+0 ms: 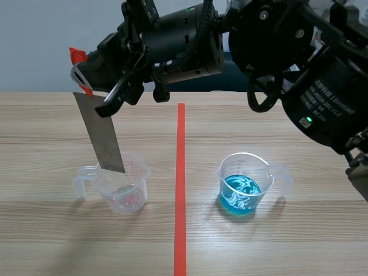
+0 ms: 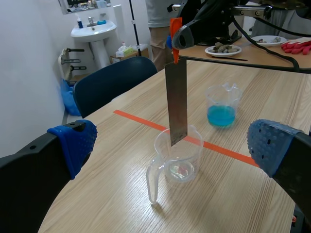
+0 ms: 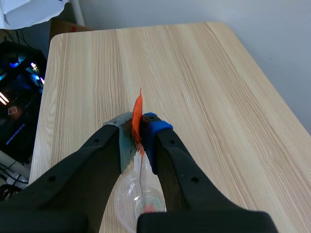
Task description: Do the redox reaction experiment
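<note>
Strip (image 1: 104,135) hangs near-upright, slightly tilted, lower end down inside cup (image 1: 127,194). Right tool (image 1: 86,80) pinches its top; left tool (image 2: 175,143) is spread.

You have a light wooden table (image 1: 299,241) with an orange-red tape line (image 1: 180,190) running near to far down its middle. A dark blue chair (image 2: 112,82) stands at its far edge. Beyond the chair are a white sink (image 2: 92,30) by the wall, a person (image 2: 156,29) standing, and a second table (image 2: 257,57) holding a white plate of stones (image 2: 223,49) and red gloves (image 2: 297,46).
</note>
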